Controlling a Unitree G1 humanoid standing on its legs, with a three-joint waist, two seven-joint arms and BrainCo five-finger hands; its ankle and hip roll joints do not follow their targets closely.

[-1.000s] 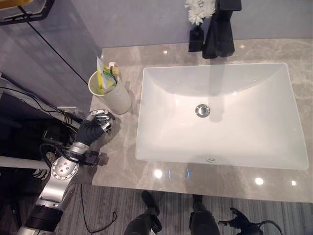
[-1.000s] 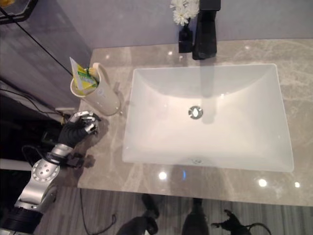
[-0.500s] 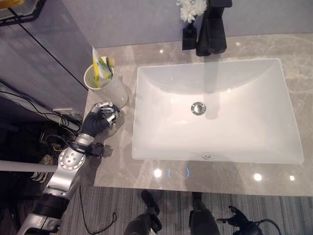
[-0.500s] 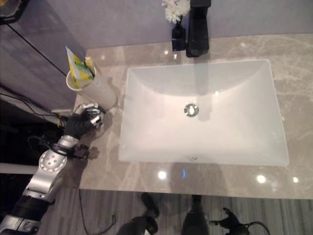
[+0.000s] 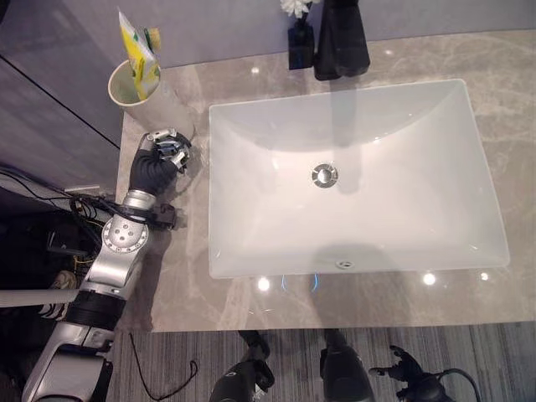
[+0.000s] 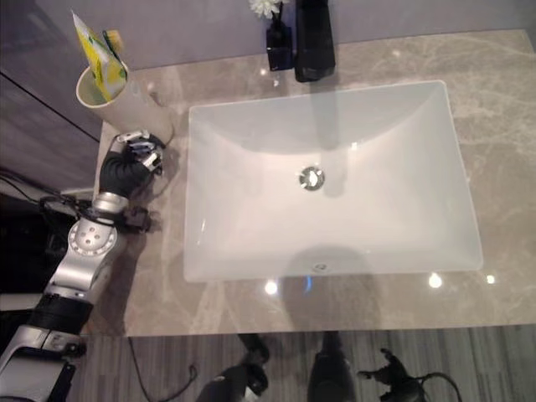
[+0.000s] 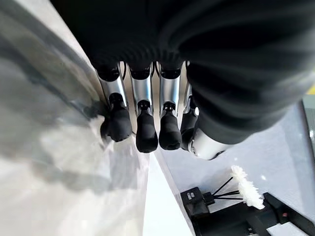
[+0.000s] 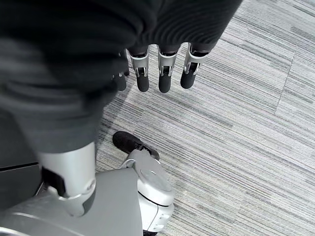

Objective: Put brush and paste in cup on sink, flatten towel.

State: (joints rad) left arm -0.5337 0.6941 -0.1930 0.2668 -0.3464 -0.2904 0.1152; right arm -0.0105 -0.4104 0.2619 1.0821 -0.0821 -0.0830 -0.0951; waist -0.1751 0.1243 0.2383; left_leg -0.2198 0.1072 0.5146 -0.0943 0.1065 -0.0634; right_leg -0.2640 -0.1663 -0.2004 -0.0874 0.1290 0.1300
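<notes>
Brush and paste stand in the cup (image 5: pixel 138 88); left hand (image 5: pixel 159 159) beside it, fingers curled, empty; next: locating the towel.

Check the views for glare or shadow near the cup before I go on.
Left eye view: small bright light spots on the counter along the sink's front edge, none by the cup; a soft shadow falls across the basin below the faucet. Left wrist view: the left hand throws a dark shadow on the glossy counter.
</notes>
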